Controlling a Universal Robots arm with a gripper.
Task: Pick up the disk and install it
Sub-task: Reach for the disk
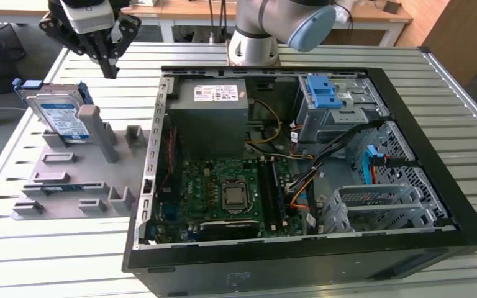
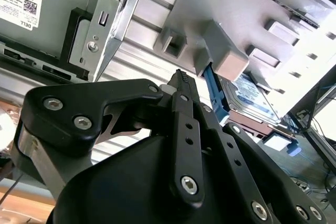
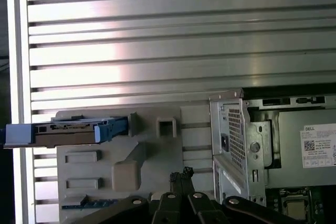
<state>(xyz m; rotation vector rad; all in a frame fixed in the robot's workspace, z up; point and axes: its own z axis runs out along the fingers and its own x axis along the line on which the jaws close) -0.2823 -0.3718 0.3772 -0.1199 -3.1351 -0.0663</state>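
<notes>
The robot arm's (image 1: pixel 263 31) gripper (image 1: pixel 110 71) hangs in the air above a slatted metal table (image 1: pixel 56 261). Its 2 black fingers (image 2: pixel 185 124) are pressed together at the tips and hold nothing.

The disk (image 1: pixel 60 115), silver with a white-and-blue label and a blue frame, stands upright on its edge in a slot of a grey plastic holder (image 1: pixel 81 180). It sits lower than the fingertips, off to the exterior view's left of them and clearly apart from them. In the second wrist view the disk's blue frame shows just past the fingertips, behind 1 blocky post of the holder. In the first wrist view the disk is seen edge-on at the far side of the holder from the fingertips, which hover near the holder's edge closest to the computer.

On the other side of the fingers, to the exterior view's right, an open black computer case (image 1: pixel 305 261) lies on its side on the table. Inside the case, a grey power supply box (image 1: pixel 209 108) with a white sticker is the part nearest the fingers. A green circuit board (image 1: pixel 230 192) lies lower in the case, farther from the fingers. A grey metal cage with a blue latch (image 1: pixel 325 93) sits beyond the power supply box, well apart from the fingers. Orange, yellow and black cables (image 1: pixel 305 167) run between the board and the cage.
</notes>
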